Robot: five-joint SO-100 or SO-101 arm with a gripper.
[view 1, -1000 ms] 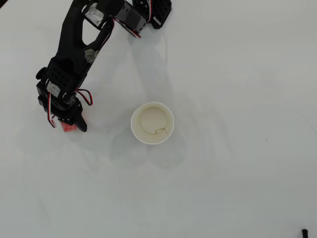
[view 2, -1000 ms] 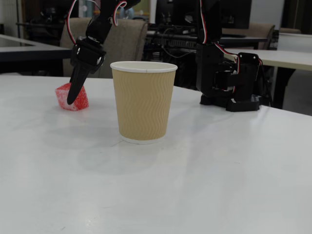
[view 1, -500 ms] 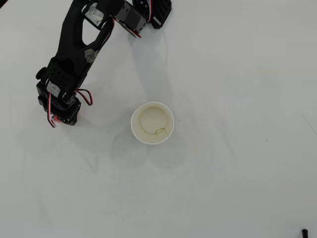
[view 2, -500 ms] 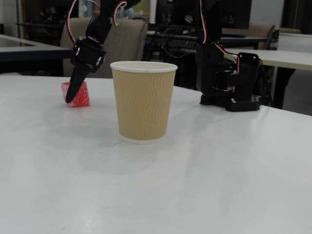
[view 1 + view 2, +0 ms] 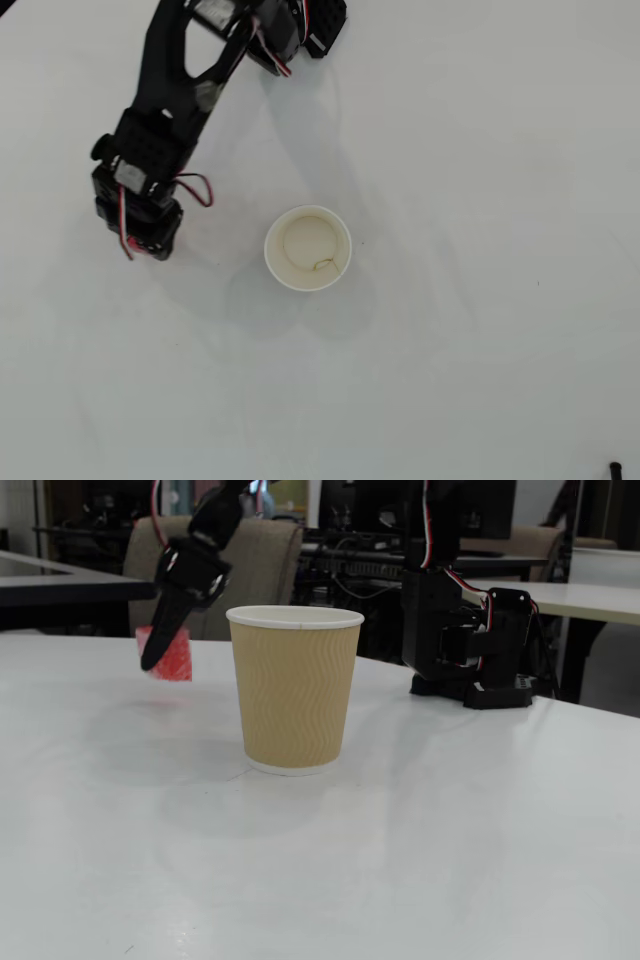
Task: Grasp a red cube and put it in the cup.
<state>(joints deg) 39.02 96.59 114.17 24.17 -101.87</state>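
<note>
the pincer (image 5: 160, 652) is clamped on the red cube (image 5: 174, 654), holding it clear above the white tabletop (image 5: 400, 840), left of the upright cup (image 5: 295, 688) in the fixed view, cube hidden under the arm from overhead.

Fixed view — we see the cup (image 5: 295, 688) standing mid-table (image 5: 400, 840); the red cube (image 5: 175, 654) sits left of it, off the surface, in the gripper (image 5: 160, 652); arm base (image 5: 470, 640) behind-right.
</note>
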